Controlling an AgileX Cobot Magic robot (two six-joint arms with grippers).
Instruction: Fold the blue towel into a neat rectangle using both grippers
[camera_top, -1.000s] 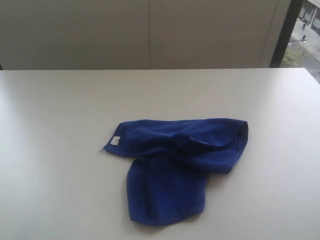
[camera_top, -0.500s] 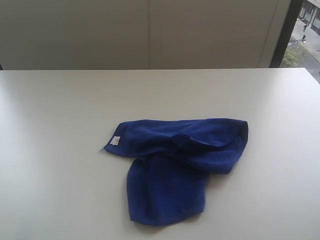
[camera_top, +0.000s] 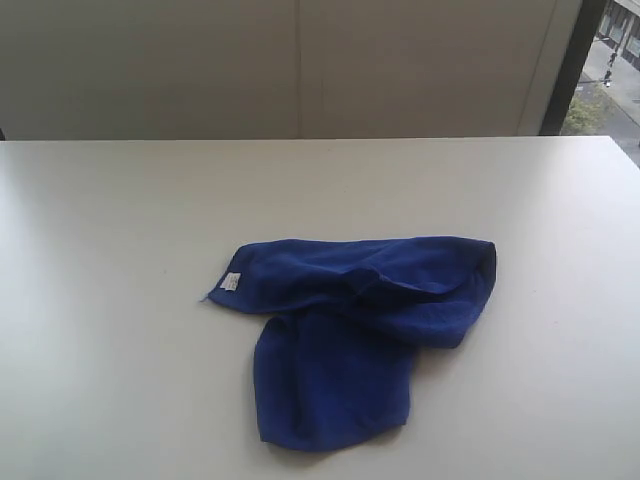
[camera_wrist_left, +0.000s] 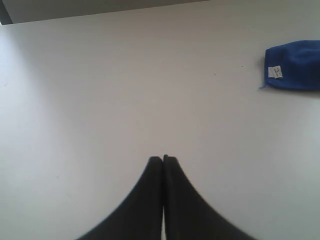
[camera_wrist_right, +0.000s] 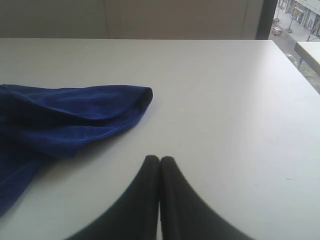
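The left gripper (camera_wrist_left: 163, 158) hangs over bare table (camera_wrist_left: 100, 90), fingers pressed together and empty, well apart from the white label (camera_wrist_left: 275, 72) corner of the blue towel (camera_top: 360, 330). The towel lies crumpled near the table's middle with one flap trailing toward the near edge, so it likely needs spreading flat first: open each gripper before descent and pinch a single layer at an outer corner. The right gripper (camera_wrist_right: 159, 159), fingers likewise together and empty, hangs near the rolled right-hand edge

White table (camera_top: 110, 230) with one crumpled blue towel (camera_top: 335, 370)
It lies rumpled near the middle, partly doubled over itself, a small white label (camera_top: 231, 282) showing at one end.
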